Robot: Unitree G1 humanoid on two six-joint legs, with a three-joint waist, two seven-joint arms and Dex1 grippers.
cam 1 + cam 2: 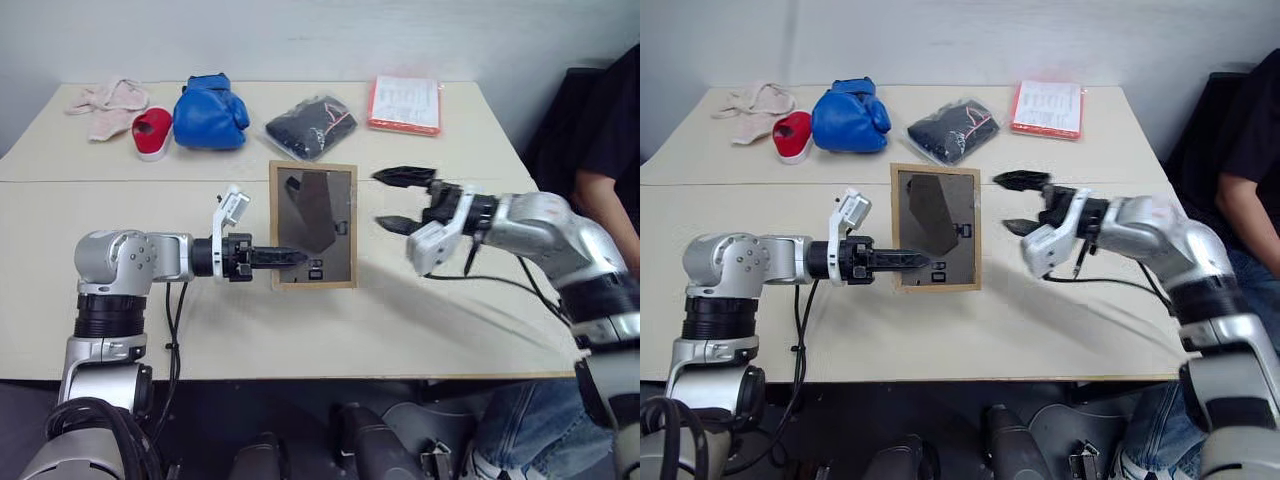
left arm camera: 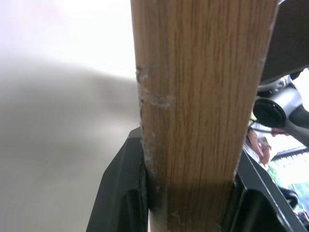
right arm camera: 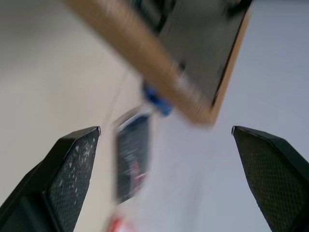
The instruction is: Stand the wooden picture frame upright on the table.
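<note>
The left gripper [image 1: 290,258] is pinched on the near side border of the wooden picture frame [image 1: 313,225]; the wood is seen clamped between its 2 fingers [image 2: 120,193]. The frame is held raised off the table [image 1: 300,330], backboard and easel stand facing the head camera. Just beyond the frame's far edge, the right gripper [image 1: 402,200] is spread wide, holding nothing. Step judged: lift done. Next move likely calls for the easel stand to be swung out, then the frame set down upright.
</note>
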